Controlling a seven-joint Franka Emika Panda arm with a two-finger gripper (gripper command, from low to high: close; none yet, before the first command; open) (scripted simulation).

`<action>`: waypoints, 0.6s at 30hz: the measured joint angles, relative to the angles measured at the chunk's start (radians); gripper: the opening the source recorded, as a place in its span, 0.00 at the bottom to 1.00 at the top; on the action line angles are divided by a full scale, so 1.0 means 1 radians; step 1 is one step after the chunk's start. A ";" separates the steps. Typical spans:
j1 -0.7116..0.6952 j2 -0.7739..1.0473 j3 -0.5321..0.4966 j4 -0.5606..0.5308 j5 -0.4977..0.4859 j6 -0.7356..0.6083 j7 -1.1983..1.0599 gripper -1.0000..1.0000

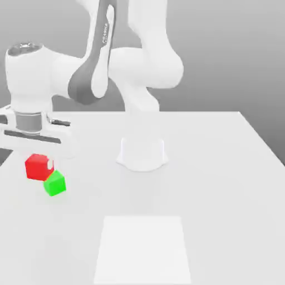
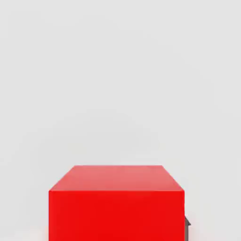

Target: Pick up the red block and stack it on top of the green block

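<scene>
While the green block sat nearest on the white table, the red block hung just behind it, clamped in the downward-pointing gripper, beneath the arm bent over from its base.

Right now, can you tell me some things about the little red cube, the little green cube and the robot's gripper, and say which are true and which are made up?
1. The small matte red cube is between the fingers of the gripper. True.
2. The small matte green cube sits on top of the red cube. False: the green cube is lower in the exterior view, beside the red one.
3. The gripper is wide open. False: it is shut on the red cube.
4. Both cubes are toward the exterior view's left. True.
5. The white table holds a blue ball. False: no ball is there.
</scene>
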 joint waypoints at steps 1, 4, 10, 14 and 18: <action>-0.013 -0.018 -0.025 -0.018 -0.007 -0.001 -0.051 0.00; -0.046 -0.069 -0.103 -0.071 -0.027 -0.003 -0.206 0.00; -0.035 -0.051 -0.170 -0.099 -0.008 0.049 -0.313 0.00; -0.009 -0.004 -0.188 -0.098 0.022 0.099 -0.332 0.00; 0.022 0.047 -0.209 -0.097 0.059 0.149 -0.356 0.00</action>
